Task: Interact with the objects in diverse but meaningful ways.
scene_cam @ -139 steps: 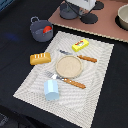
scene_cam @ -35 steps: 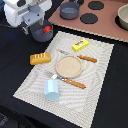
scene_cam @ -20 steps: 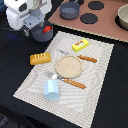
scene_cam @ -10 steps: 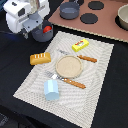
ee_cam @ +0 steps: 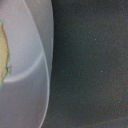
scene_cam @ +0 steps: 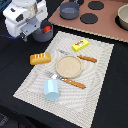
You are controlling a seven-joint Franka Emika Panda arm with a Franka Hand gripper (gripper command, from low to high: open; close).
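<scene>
My gripper hangs under the white arm at the exterior view's upper left, right beside a grey pot that holds a red tomato. Its fingers are too blurred to tell whether they are open or shut. On the striped mat lie a golden-brown bread loaf, a yellow packet and a light-blue cup. A second grey pot stands at the back. The wrist view is a close blur: a pale grey curved surface against a dark ground, with no fingers in it.
A tan plate sits mid-mat between an orange-handled knife and fork. A brown stove board with black burners runs along the back, with another pot at its far right. Black table surrounds the mat.
Since seven seconds ago the arm has come in at the exterior view's upper left, down beside the pot with the tomato. Over the last second it has barely moved.
</scene>
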